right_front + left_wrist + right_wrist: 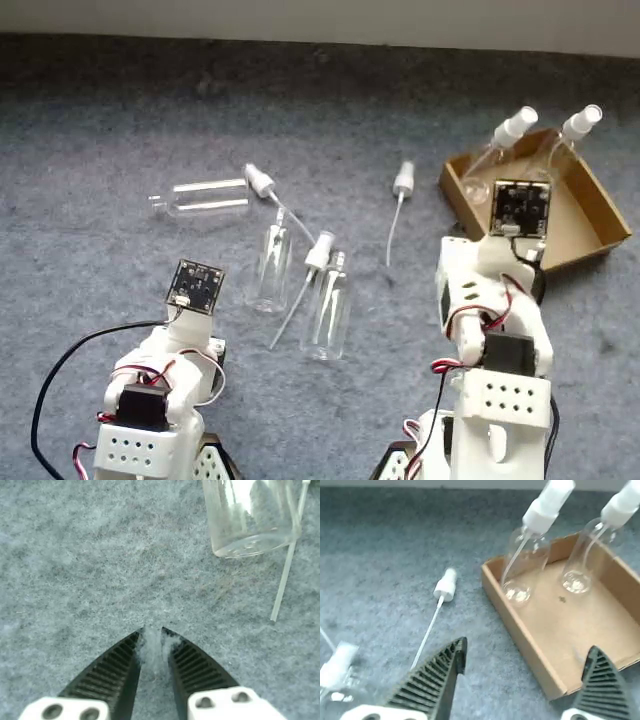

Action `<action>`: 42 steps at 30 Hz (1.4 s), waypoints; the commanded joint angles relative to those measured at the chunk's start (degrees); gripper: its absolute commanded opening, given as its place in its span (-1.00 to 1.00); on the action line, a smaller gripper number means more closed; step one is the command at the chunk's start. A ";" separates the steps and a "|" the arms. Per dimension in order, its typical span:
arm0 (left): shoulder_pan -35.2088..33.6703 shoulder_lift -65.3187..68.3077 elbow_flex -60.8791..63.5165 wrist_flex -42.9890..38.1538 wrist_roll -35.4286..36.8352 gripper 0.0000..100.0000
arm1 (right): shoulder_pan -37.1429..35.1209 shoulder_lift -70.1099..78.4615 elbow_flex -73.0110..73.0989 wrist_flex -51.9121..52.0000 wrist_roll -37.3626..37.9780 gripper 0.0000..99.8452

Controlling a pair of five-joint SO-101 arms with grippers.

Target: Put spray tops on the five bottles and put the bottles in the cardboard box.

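A grey fuzzy cloth (100, 130) covers the desk. The cardboard box (590, 215) sits near the far right corner, with two topped bottles (512, 128) (580, 122) standing in it. Three bare bottles (205, 198) (271, 265) (328, 305) and three loose spray tops (403, 180) (260, 180) (320, 250) lie in the middle. The left pincer (152, 632) is almost closed and holds nothing. The right pincer (528, 645) gapes wide by the box and holds nothing.

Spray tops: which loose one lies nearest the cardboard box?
The spray top lying alone beside the cardboard box, touching no bottle. The other two loose tops lie among the uncapped bottles, farther away.
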 commanded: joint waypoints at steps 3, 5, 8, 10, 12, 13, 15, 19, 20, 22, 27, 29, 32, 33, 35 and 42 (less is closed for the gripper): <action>0.84 -0.40 1.27 0.18 -0.53 -0.99 | -9.45 -0.13 -2.07 8.75 -0.53 -0.34; 0.84 -0.40 1.27 0.18 -0.53 -0.99 | -12.00 0.22 -3.38 9.80 -0.53 -0.34; 0.84 -0.40 1.27 0.18 -0.53 -0.99 | -14.55 0.31 -5.14 10.15 -0.53 -0.34; 0.84 -0.40 1.27 0.18 -0.53 -0.99 | -16.13 1.19 -7.25 12.18 -0.53 -0.34; 0.84 -0.40 1.27 0.18 -0.53 -0.99 | -18.33 2.95 -10.24 15.52 -1.14 -0.34; 0.84 -0.40 1.27 0.18 -0.53 -0.99 | -19.38 4.09 -12.00 17.19 -2.99 -0.34; 0.84 -0.40 1.27 0.18 -0.53 -0.99 | -21.32 6.55 -15.60 20.09 -7.82 -0.34; 0.75 -0.40 1.27 0.18 -0.53 -0.99 | -25.89 11.91 -22.29 25.19 -13.80 -0.34; 0.75 -0.40 1.27 0.18 -0.53 -0.99 | -26.95 13.23 -23.43 26.15 -14.42 -0.34; 0.75 -0.40 1.27 0.18 -0.53 -0.99 | -28.44 16.31 -25.54 27.12 -14.86 -0.34; 0.75 -0.40 1.27 0.18 -0.53 -0.99 | -28.97 25.01 -28.53 26.95 -15.03 -0.34; 0.75 -0.40 1.27 0.18 -0.53 -0.99 | -28.97 28.97 -29.67 26.95 -15.03 -0.34; 0.75 -0.40 1.27 0.18 -0.53 -0.99 | -28.97 34.59 -31.78 26.95 -18.37 -0.34; 0.75 -0.40 1.27 0.18 -0.53 -0.99 | -28.97 36.35 -33.01 26.95 -20.22 -0.34; 0.75 -0.40 1.27 0.18 -0.53 -0.99 | -29.67 39.43 -35.74 27.38 -22.42 -0.34; 0.75 -0.40 1.27 0.18 -0.53 -0.99 | -38.02 44.26 -39.34 27.38 -29.54 -0.34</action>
